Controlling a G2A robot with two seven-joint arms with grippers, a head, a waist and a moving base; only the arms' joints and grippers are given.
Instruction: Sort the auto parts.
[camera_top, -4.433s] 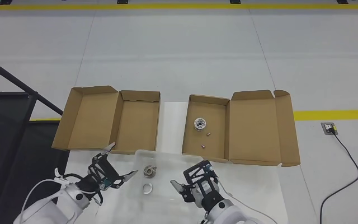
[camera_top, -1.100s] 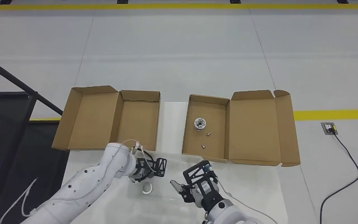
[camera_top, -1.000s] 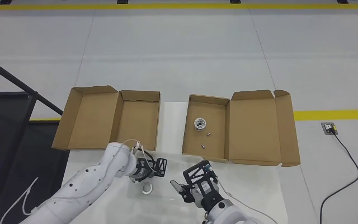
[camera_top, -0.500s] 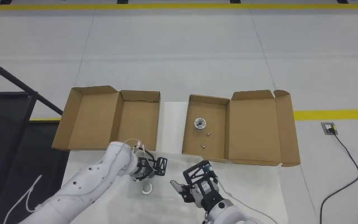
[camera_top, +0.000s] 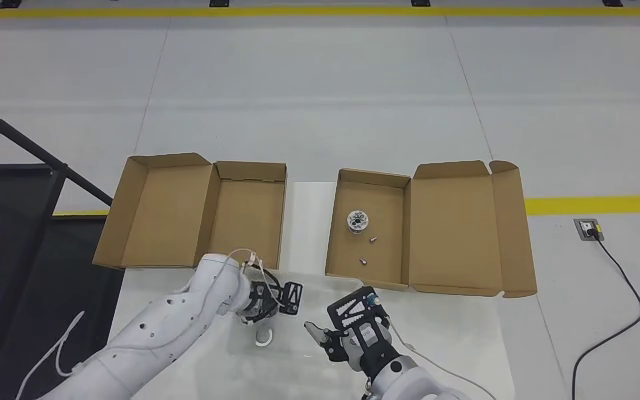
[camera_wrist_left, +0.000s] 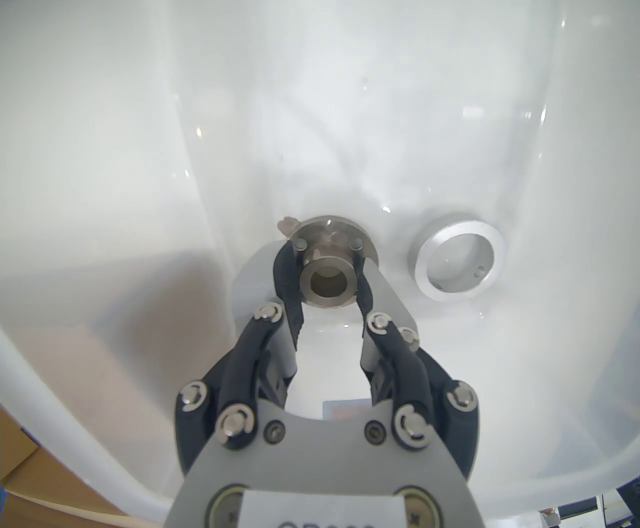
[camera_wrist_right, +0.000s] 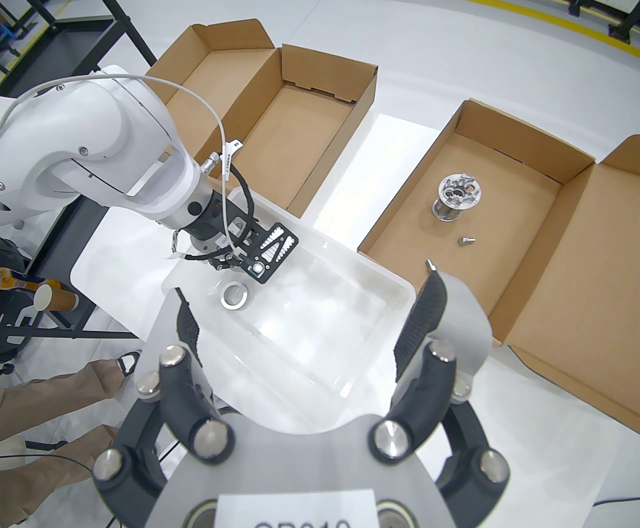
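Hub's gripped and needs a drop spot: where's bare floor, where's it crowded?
Left box floor is bare wall to wall. Right box holds a round part and two screws mid-floor. Bin is tight around left tool and ring.

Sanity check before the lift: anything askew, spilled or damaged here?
Nothing stands out. Left pincer grips the flanged hub squarely in the white tub; silver ring lies flat beside it, apart.

A yellow tape line (camera_top: 320, 11) ran across the far side of the pale grey floor (camera_top: 320, 90). A shorter yellow stripe (camera_top: 582, 205) lay just beside a small grey floor socket (camera_top: 587, 229). On the opposite side stood a black metal frame (camera_top: 45, 160), with a brown paper cup (camera_wrist_right: 60, 301) near its bars.
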